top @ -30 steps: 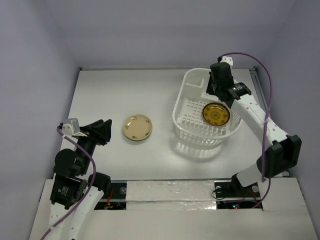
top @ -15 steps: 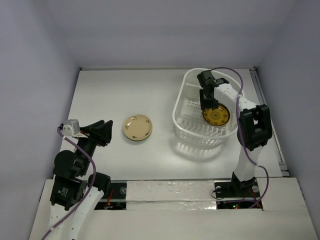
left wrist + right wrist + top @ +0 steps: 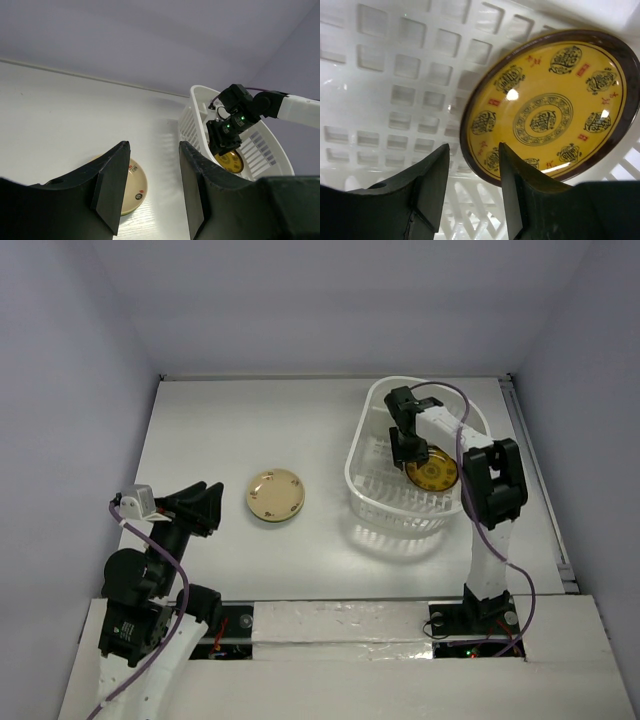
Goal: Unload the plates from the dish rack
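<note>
White tabletop (image 3: 250, 420), lavender walls (image 3: 330, 300), silver front strip (image 3: 340, 618)

The right gripper (image 3: 405, 448) has dropped from the far rim of the dish rack (image 3: 372, 502) into the basket, at the left edge of the yellow-orange plate (image 3: 437, 474).

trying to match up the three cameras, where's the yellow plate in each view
Top external: the yellow plate sits right of centre, inside the dish rack.
Left wrist: small, at lower right, seen over the rack's near wall.
Right wrist: close up, filling the upper right, against the rack's perforated white plastic.
Shared landmark: the white dish rack around the plate in all three.
</note>
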{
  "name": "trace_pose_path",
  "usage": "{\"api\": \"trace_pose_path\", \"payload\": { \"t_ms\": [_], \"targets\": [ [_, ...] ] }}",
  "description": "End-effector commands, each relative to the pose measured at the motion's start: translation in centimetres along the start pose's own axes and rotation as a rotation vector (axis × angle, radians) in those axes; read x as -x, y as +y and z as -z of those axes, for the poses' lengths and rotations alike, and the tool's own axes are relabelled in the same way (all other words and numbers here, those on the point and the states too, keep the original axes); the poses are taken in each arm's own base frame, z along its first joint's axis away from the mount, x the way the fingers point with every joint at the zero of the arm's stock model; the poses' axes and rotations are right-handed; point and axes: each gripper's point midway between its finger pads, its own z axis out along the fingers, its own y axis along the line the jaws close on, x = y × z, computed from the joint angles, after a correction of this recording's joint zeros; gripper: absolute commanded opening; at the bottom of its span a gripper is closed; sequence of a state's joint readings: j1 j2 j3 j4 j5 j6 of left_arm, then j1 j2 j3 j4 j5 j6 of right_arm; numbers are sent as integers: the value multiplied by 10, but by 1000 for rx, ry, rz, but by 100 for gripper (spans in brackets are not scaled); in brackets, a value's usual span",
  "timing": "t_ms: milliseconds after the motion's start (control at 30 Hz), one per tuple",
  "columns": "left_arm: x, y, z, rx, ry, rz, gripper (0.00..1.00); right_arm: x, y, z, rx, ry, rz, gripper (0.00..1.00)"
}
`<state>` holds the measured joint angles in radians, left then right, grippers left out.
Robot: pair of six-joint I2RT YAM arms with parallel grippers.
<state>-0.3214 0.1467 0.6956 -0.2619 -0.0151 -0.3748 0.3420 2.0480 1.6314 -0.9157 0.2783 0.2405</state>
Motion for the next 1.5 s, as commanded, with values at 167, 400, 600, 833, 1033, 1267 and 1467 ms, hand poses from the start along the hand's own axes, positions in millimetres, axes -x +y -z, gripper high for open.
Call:
{"api": "trace_pose_path", "payload": {
  "t_ms": [167,400,600,833,1033,1267,1467],
  "targets": [
    [14,-7,1,-34,-60,-9,41,17,17,7,8,-50,8,49],
    [15,-7,3,-36,-64,-7,41,14,-5,-8,-152,-25,-2,47],
    [16,-8,3,-37,-67,-8,41,16,-11,-11,-201,-34,-19,40],
    [16,-6,5,-29,-69,-7,41,18,-12,-13,-221,-11,-12,19],
    [18,-7,6,-30,-75,-8,41,19,-20,-5,-261,-50,11,0],
    [17,-7,6,-31,-73,-8,41,37,-26,45,-271,-184,17,0],
    [17,-7,5,-30,-70,-8,41,52,-30,91,-255,-290,-9,0]
  ]
}}
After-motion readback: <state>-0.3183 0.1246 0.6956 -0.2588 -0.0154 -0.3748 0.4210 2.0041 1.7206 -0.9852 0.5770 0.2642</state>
